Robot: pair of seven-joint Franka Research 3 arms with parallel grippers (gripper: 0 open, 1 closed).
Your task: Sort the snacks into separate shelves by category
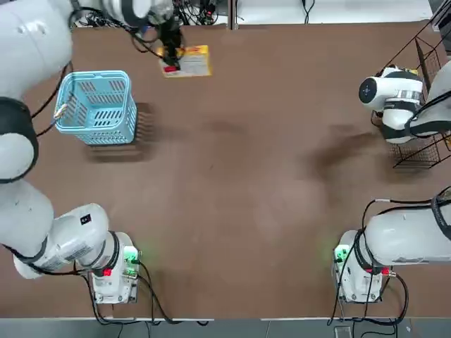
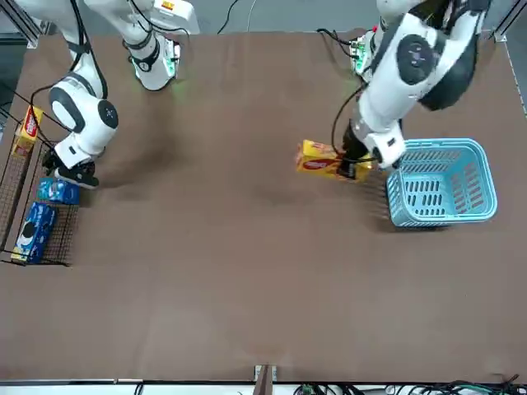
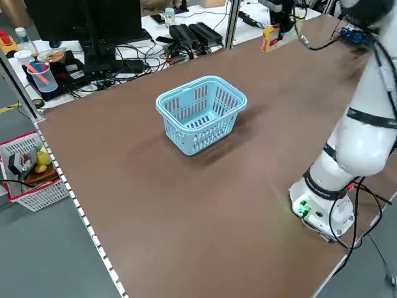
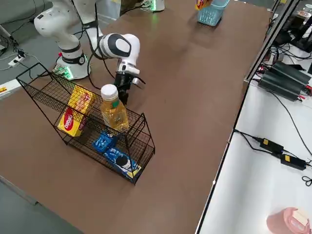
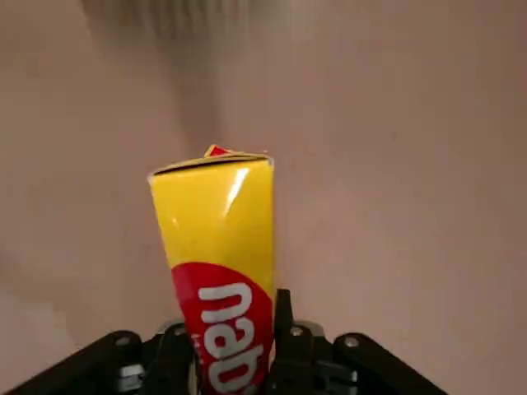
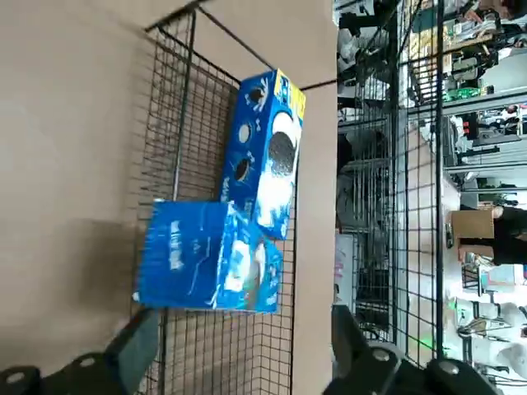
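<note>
Yellow box [image 2: 321,160] with a red label is clamped in the left gripper [image 2: 352,167], held above the table [image 1: 246,183] near its middle, just beside the light blue basket [image 1: 99,105]. Right gripper [image 4: 124,90] hangs with fingers apart by the black wire rack [image 4: 46,87]. Rack holds two blue packets [image 6: 210,257], another yellow box [image 4: 75,111] and a bottle [image 4: 113,108].

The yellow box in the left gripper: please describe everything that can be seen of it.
The yellow box is a flat carton of glossy card with a red oval label carrying white letters. The left gripper is shut on its labelled end, one finger on each broad face. Its free end flap looks slightly open, showing a red edge. In the front view it hangs beside the light blue basket, apart from it, near the table's middle.
</note>
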